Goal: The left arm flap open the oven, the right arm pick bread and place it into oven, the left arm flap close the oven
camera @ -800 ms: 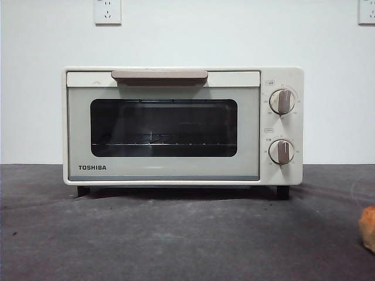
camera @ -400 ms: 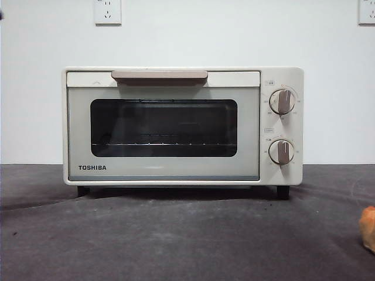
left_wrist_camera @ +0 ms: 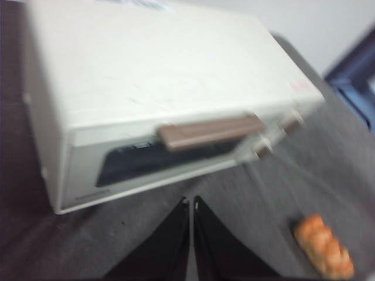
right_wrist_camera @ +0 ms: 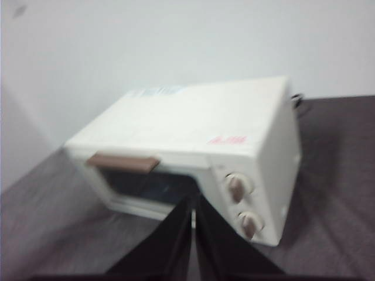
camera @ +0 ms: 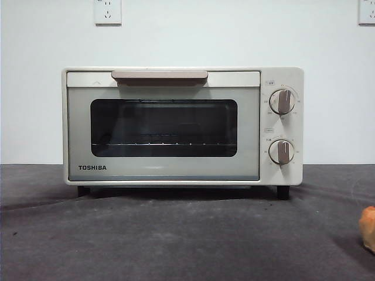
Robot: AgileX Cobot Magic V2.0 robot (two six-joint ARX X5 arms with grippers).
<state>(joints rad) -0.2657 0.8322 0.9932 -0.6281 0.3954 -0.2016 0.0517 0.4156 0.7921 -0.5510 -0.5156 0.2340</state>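
The cream-white TOSHIBA oven [camera: 181, 126] stands in the middle of the dark table with its door closed and its beige bar handle [camera: 159, 76] at the top. The left wrist view looks down on the oven [left_wrist_camera: 158, 88] and its handle [left_wrist_camera: 211, 132]; my left gripper [left_wrist_camera: 191, 202] hangs shut in front of the door, apart from it. The golden-orange bread [left_wrist_camera: 323, 246] lies on the table to the oven's front right, and only its edge [camera: 368, 228] shows in the front view. My right gripper [right_wrist_camera: 193, 202] is shut, held off from the oven [right_wrist_camera: 199, 152].
Two beige knobs [camera: 282, 101] sit on the oven's right panel. A white wall with sockets [camera: 108, 12] stands behind. The dark table [camera: 176, 234] stretches in front of the oven.
The bread's visible edge at the right border has not changed. The oven has not moved and its door stays closed.
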